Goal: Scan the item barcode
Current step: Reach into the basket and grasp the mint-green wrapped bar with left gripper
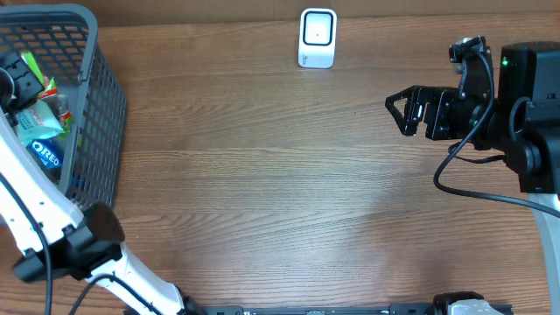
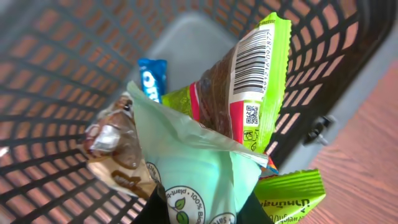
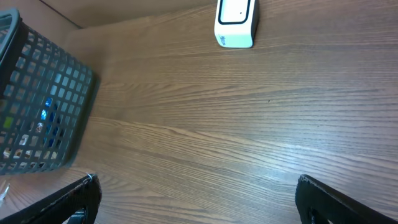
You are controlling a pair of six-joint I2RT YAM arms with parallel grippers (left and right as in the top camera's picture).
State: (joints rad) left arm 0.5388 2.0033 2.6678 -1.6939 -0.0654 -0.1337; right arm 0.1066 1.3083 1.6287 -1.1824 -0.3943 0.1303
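Left wrist view: left gripper (image 1: 19,87) is up above the dark grey plastic mesh basket (image 1: 96,105) with its jaws closed. The fingers themselves are hidden, but the pale mint-green film snack packet (image 2: 199,180) rises straight out of where they sit, so I read it as pinched on that packet's edge. No barcode shows on its visible face. Right gripper (image 1: 398,112) hangs wide open over the brown wooden table (image 1: 262,175), holding nothing.

Handling, my read: light, soft, crinkly film with a slick surface. It will flop and twist rather than hold a flat face. Take it by a sealed end seam with a firm pinch, not the puffy middle. Keep the code panel clear of the fingers and taut toward the small white box scanner (image 1: 317,38), which stands at the table's far edge, well apart from the basket.

Count, as visible: one basket, one scanner, two grippers. Packets in or above the basket — five seen:
- one mint-green
- two lime-green foil packets (image 2: 249,93), one with its printed barcode (image 2: 252,62) facing the camera, the other low right
- one blue Oreo pack (image 2: 151,78)
- one clear-wrapped brown bar (image 2: 115,146)

More may lie underneath — can't tell.
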